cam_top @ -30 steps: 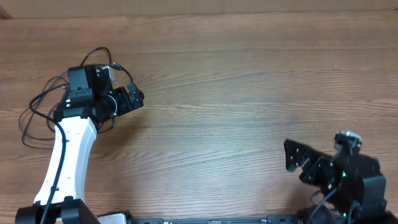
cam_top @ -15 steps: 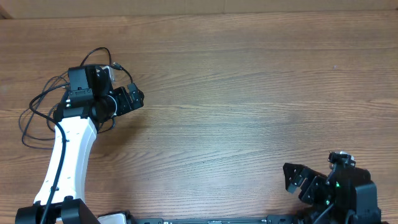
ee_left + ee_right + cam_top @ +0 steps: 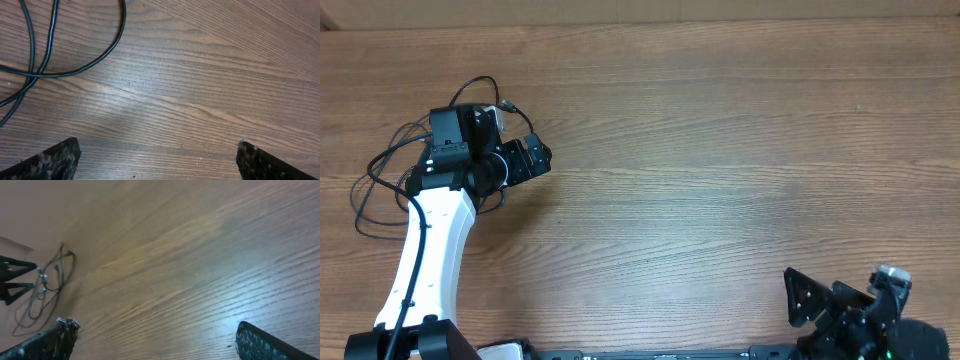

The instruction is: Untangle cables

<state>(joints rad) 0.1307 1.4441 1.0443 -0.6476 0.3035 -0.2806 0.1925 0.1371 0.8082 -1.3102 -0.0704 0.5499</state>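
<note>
1. I see the cables (image 3: 380, 185) in a loose black tangle on the left side of the wooden counter (image 3: 720, 120).
2. Some loops lie under the wrist of the left arm (image 3: 420, 250), and one loop sticks out past it toward the far edge.
3. The left end effector (image 3: 542, 158) sits just to the right of the tangle. Its two fingers are spread wide and there is nothing between them.
4. In the left wrist view, three cable strands cross each other at the top left. They lie flat on the wood, apart from both fingers.
5. The right end effector (image 3: 798, 315) is down at the near right corner, well apart from the cables. Its fingers are spread wide too, and it holds nothing.
6. In the right wrist view, the tangle looks small and far off on the left side.
</note>
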